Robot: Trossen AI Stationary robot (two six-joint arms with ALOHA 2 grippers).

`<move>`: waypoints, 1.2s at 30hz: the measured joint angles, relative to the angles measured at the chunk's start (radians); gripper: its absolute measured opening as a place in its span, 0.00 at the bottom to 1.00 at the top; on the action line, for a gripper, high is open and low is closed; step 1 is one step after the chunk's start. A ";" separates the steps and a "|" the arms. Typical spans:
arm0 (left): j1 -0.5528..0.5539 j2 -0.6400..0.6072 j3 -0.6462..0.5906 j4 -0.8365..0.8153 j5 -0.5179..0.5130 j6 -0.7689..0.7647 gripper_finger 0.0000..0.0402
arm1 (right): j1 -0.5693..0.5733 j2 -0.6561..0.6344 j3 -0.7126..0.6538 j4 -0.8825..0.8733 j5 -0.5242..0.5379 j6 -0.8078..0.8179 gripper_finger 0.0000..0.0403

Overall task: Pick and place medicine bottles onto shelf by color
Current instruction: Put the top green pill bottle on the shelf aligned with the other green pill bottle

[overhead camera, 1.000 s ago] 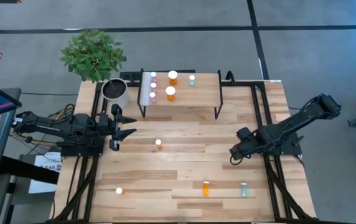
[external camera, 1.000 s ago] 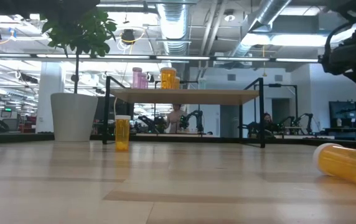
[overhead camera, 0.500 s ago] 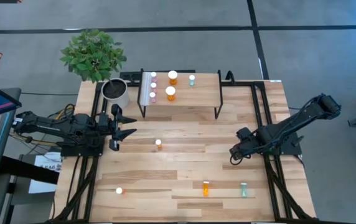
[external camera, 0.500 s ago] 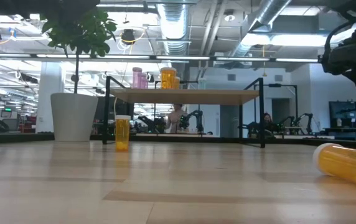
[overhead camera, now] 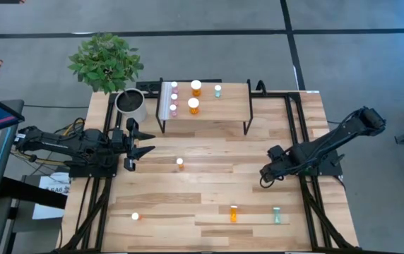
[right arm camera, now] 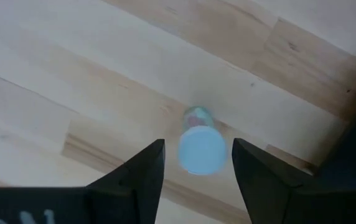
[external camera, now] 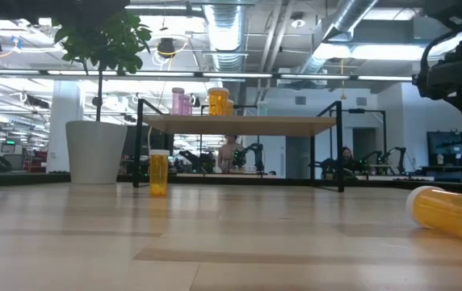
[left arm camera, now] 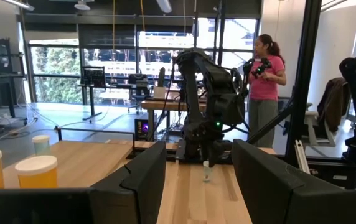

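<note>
Almost nothing has moved: the right gripper [right arm camera: 193,163] hangs open around an upright pale green bottle [right arm camera: 201,148], cap up, ungripped.

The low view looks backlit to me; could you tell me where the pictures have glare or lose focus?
Low view: bright ceiling lights behind the shelf cause glare; the lying orange bottle near the lens is soft. Right wrist view: the white cap is blurred. High view: evenly lit.

Six white-capped bottles [overhead camera: 193,106] stand upright on the shelf [overhead camera: 230,106]: pink ones by its white strip, two larger orange, one green. Four more sit scattered on the table, one orange [external camera: 449,212] apparently on its side.
</note>
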 joint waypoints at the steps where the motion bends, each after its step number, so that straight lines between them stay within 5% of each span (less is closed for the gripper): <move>1: 0.000 0.000 0.000 0.000 0.000 0.000 0.43 | 0.000 0.007 0.000 0.000 -0.008 -0.001 0.52; 26: 0.000 0.000 0.000 0.000 0.000 -0.002 0.43 | 0.000 0.036 0.002 -0.001 -0.021 -0.012 0.35; 36: 0.000 0.000 0.000 0.000 0.000 -0.003 0.43 | -0.077 0.037 0.120 -0.001 -0.020 -0.120 0.35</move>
